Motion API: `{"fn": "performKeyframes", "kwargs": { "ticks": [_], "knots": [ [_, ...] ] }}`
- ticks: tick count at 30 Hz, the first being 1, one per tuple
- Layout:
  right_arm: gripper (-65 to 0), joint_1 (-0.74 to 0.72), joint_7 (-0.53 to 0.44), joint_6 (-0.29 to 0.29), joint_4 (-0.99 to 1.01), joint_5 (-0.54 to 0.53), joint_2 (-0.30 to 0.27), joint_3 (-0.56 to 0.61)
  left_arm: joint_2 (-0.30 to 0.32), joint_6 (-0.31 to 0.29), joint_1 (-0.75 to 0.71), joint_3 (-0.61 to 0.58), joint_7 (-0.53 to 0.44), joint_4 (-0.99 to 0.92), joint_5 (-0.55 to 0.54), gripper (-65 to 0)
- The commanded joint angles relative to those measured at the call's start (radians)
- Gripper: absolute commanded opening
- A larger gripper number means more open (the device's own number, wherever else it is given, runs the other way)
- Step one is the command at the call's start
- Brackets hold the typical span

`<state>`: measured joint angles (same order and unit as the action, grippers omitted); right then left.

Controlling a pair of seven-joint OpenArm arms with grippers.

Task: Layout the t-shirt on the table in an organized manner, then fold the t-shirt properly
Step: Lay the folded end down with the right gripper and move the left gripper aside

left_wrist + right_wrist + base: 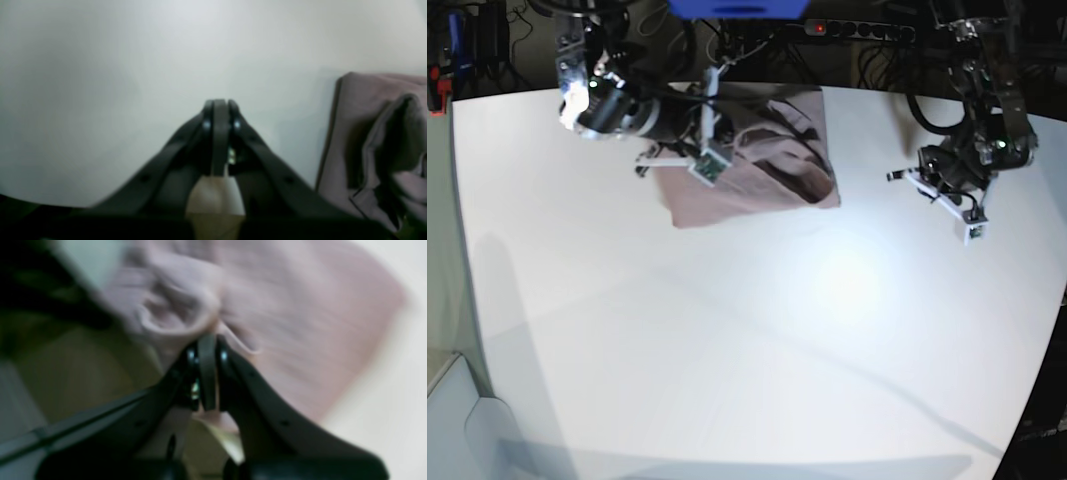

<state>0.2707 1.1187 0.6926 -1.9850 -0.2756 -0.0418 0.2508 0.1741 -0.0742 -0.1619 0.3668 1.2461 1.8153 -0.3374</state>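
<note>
At far left of tabletop [727, 350], right hand [207, 340] is pinching shirt [757, 170] edge, jaws closed; left hand [220, 103] closed, empty. Shirt's soft, floppy — grab corners/hem.

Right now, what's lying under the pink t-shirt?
The t-shirt lies bunched on the white table at its far edge. Bare tabletop shows on its near side and to its left and right. Whatever sits beneath the folds is covered, so I cannot tell if anything is hidden there.

Mauve-pink t-shirt [757, 170] on white table [747, 330]
Bunched and partly folded near the far edge, left of centre in the base view; rumpled along its right side, flatter toward the near-left corner.
</note>
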Motion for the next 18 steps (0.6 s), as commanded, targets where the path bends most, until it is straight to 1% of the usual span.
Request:
{"fn": "performKeyframes", "kwargs": {
  "ticks": [1, 5, 7, 8, 9, 12, 13, 16, 18],
  "knots": [
    [-65.0, -0.004, -0.018, 0.006, -0.017, -0.020, -0.008, 0.045, 0.009, 0.003, 0.009, 0.004, -0.010, 0.019, -0.004, -64.9],
    [-65.0, -0.024, -0.022, 0.006, -0.021, -0.020, -0.100, 0.246, 0.009, 0.003, -0.011, 0.028, -0.010, 0.019, -0.004, -64.9],
    [-65.0, -0.044, -0.022, 0.006, -0.023, -0.020, -0.139, 0.296, 0.011, 0.001, -0.017, 0.034, -0.010, 0.019, -0.004, -64.9],
    [-65.0, -0.050, -0.022, 0.006, -0.023, -0.020, -0.151, 0.305, 0.015, -0.014, -0.017, 0.036, -0.010, 0.019, -0.004, -64.9],
    [-65.0, -0.054, -0.022, 0.006, -0.023, -0.020, -0.154, 0.293, 0.031, -0.048, -0.020, 0.034, -0.009, 0.019, -0.004, -64.9],
    [-65.0, -0.054, -0.022, 0.006, -0.024, -0.020, -0.154, 0.207, 0.041, -0.172, -0.049, 0.038, -0.009, 0.019, -0.004, -64.8],
    [-65.0, -0.054, -0.022, 0.006, -0.024, -0.020, -0.148, 0.173, 0.043, -0.198, -0.054, 0.038, -0.009, 0.019, -0.004, -64.6],
    [-65.0, -0.055, -0.015, 0.006, -0.024, -0.020, -0.135, 0.084, 0.041, -0.244, -0.071, 0.038, -0.009, 0.019, -0.002, -64.5],
    [-65.0, -0.055, -0.015, 0.006, -0.024, -0.020, -0.135, 0.038, 0.038, -0.249, -0.092, 0.038, -0.010, 0.019, -0.002, -64.5]
  ]
}}
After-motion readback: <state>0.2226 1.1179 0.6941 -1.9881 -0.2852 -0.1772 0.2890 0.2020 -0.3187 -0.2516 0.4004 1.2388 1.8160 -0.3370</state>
